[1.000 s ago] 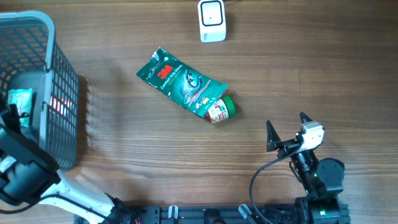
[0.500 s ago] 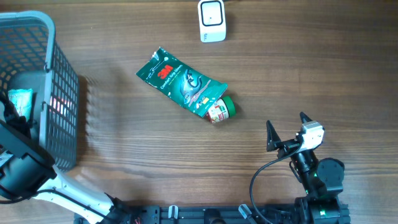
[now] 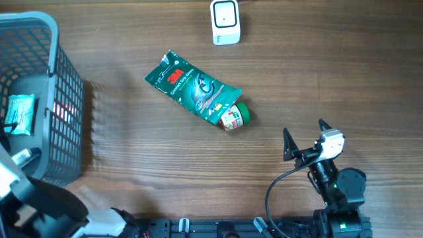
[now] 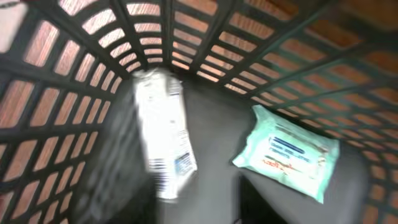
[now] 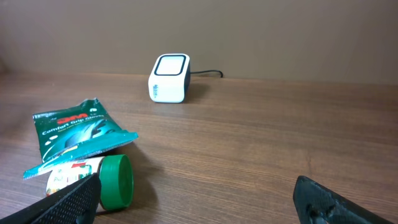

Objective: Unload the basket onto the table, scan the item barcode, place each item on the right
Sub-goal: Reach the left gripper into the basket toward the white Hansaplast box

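A white carton (image 4: 161, 134) with a barcode printed near its lower end is inside the dark mesh basket (image 3: 66, 99). It appears blurred in the left wrist view, its long axis running almost straight up the picture with a slight lean. Just beside it, on the basket floor, lies a mint-green wipes pack (image 4: 287, 152). The carton lies left of the middle of that view, straight ahead of the left gripper (image 3: 16, 156), which hangs over the basket's near end. Its fingers do not show clearly, but they do not clasp the carton. The right gripper (image 3: 304, 130) rests well outside the basket, far across the table (image 3: 165, 172), jaws spread wide and holding nothing. Also outside the basket, toward the middle of the table, lie a green 3M packet (image 3: 192, 86) and a green-capped bottle (image 3: 234, 116) tucked against its end. The white scanner (image 3: 225, 22) stands further still from the basket, at the table's far edge. The left gripper is plainly the nearer one, so the likely next move is lifting the carton out of the basket and turning its barcode end toward the scanner.
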Available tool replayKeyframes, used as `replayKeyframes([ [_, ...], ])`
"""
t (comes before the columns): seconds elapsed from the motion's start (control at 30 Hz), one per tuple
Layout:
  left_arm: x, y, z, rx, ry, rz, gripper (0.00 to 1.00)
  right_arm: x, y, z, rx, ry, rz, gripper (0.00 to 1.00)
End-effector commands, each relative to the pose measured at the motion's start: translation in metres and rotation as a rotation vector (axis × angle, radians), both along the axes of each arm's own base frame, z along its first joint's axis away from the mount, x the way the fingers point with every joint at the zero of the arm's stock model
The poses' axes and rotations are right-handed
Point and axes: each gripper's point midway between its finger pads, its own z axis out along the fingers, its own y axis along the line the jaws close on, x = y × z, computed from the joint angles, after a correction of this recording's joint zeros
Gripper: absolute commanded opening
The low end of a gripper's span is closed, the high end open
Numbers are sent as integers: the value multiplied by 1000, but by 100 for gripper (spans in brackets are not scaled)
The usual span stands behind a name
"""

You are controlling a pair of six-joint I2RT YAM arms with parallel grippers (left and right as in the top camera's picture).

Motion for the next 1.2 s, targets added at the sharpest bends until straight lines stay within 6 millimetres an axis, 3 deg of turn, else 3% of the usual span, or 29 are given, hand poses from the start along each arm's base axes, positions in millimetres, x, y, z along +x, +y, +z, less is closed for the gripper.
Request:
replayKeyframes([
  [0.0, 1, -2, -13, -51, 6, -7, 99, 0, -1, 1, -6, -7, -6, 100],
  [0.17, 4, -25, -43, -227, 27, -31, 100, 0, -2, 1, -7, -7, -7, 100],
  [0.3, 7, -28, -63, -282, 84, -135, 100, 0, -1, 1, -6, -7, -6, 100],
  [0.53, 3, -30, -148, -467, 258, -166, 100, 0, -1, 1, -6, -7, -6, 100],
  [0.67, -4, -31, -173, -506, 324, -159, 100, 0, -1, 1, -6, -7, -6, 100],
  [0.7, -9, -32, -179, -511, 354, -156, 95, 0, -2, 1, -7, -7, -7, 100],
  [0.73, -15, -34, -181, -514, 378, -153, 71, 0, -1, 1, -6, -7, -6, 100],
  [0.77, -20, -38, -184, -524, 396, -150, 39, 0, -2, 1, -6, -7, -7, 100],
  [0.8, -24, -41, -187, -535, 405, -148, 17, 0, -2, 1, -7, -8, -7, 100],
  [0.83, -28, -45, -189, -543, 410, -128, 4, 0, -1, 1, -7, -8, -6, 100],
  [1.0, -25, -44, -178, -531, 393, -124, 4, 0, -2, 1, -6, -7, -7, 100],
  [1.17, 25, -23, -90, -398, 128, -186, 4, 0, -1, 1, -6, -7, -6, 100],
])
